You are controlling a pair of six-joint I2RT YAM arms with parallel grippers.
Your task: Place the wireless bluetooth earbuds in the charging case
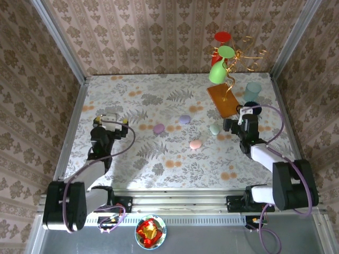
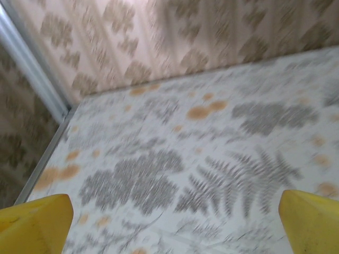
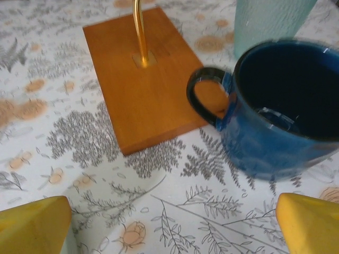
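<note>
Jaws gape empty on both arms — the right jaws face a blue mug, the left jaws bare desk — pastel cases lie loose mid-desk, presumably for easy reach.

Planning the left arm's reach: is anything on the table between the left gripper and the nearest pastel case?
Nothing visible does. From above, the table between the open left gripper and the lilac case is bare; the arm's own cable loops near that path.
</note>
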